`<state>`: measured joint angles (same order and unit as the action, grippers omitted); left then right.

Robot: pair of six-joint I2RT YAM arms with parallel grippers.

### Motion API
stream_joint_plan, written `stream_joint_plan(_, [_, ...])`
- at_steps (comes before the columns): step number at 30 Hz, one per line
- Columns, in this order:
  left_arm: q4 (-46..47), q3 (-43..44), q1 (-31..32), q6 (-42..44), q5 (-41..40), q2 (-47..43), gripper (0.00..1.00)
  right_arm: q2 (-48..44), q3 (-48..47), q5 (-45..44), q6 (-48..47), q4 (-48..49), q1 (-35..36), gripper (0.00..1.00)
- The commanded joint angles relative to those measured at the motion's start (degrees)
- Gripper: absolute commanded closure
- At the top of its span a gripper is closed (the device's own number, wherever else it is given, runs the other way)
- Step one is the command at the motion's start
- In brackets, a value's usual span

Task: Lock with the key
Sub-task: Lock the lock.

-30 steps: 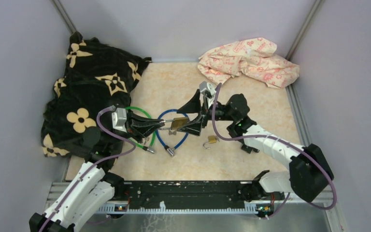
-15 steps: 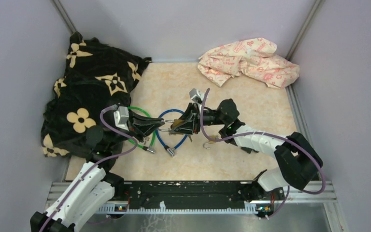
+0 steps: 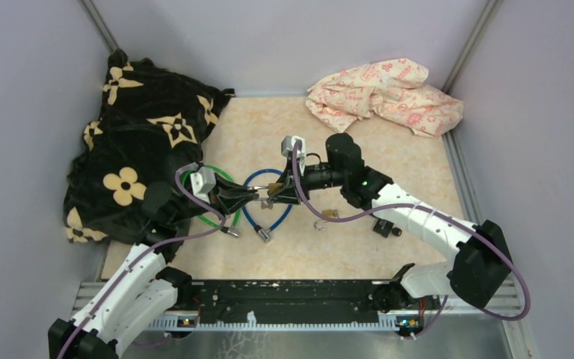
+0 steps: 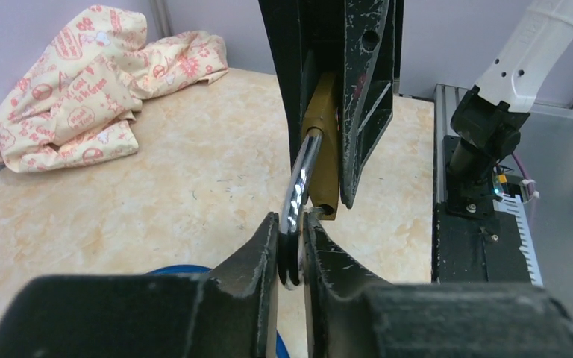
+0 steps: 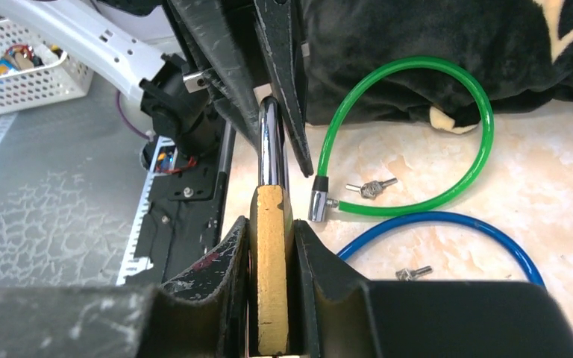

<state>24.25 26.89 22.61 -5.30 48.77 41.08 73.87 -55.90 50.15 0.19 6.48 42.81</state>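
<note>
At the far left we see a black flowered blanket [image 3: 142, 127] heaped against the wall, its edge lying over the table [image 3: 344, 254]. Just beside it lies a green cable lock [image 3: 228, 179], and next to that a blue cable lock [image 3: 258, 179]. Both loops lie flat below the raised grippers, with two small keys [image 5: 371, 188] on the table near them. Further right a second small padlock [image 3: 327, 217] rests on the table, and a crumpled cream printed cloth [image 3: 385, 93] sits in the back right corner, well apart.

The left arm reaches in low from the left, and the left gripper [image 4: 291, 224] points right. Its fingers flank the shackle [image 4: 298, 186] closely, but we cannot tell whether they press on it. The brass padlock [image 5: 271, 253] hangs in the air between the two grippers, above the blue loop. The right arm stretches across from the right with its elbow bent, and the right gripper [image 5: 271, 224] is clamped on the padlock's brass body.
</note>
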Motion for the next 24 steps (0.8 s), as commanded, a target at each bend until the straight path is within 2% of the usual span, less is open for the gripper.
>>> stream_joint_plan(1, [3.6,2.2,-0.2,-0.3,3.5,0.3,0.90,-2.1,-7.4,0.1,-8.5,-6.2,1.6,1.00])
stream_joint_plan(2, [3.8,2.3,-0.2,-0.4,3.7,0.4,0.99,-2.1,-7.7,0.3,-8.9,-6.4,1.7,1.00])
stream_joint_plan(6, [4.7,2.0,-0.2,-1.6,3.7,-0.4,1.00,-2.4,-8.3,1.5,-9.0,-6.4,1.7,1.00])
stream_joint_plan(9, [12.0,1.8,-0.2,-3.1,-2.1,-2.0,1.00,-2.5,-6.6,0.3,-7.9,-5.0,1.0,1.00])
stream_joint_plan(12, [18.6,1.5,-0.2,-2.9,-8.8,-3.4,1.00,-3.7,-2.1,0.5,-2.8,2.3,-0.7,0.76])
stream_joint_plan(14, [21.9,1.0,-0.2,-2.9,-10.0,-4.2,1.00,-5.0,1.1,0.1,2.5,8.9,-1.7,0.51])
stream_joint_plan(16, [24.0,0.6,-0.3,-4.3,-9.7,-4.9,1.00,-5.8,3.4,-0.8,5.2,14.8,-2.1,0.32])
stream_joint_plan(17, [24.4,0.5,-0.2,-5.3,-9.4,-5.0,1.00,-5.9,4.2,-1.1,6.2,16.5,-2.3,0.16])
stream_joint_plan(18, [24.7,0.4,-0.3,-6.3,-9.1,-5.2,1.00,-5.9,4.8,-1.2,7.1,17.8,-2.6,0.05])
stream_joint_plan(24, [23.0,0.6,-0.3,-10.1,-6.2,-5.6,1.00,-5.8,6.2,0.9,11.2,24.2,-4.7,0.02])
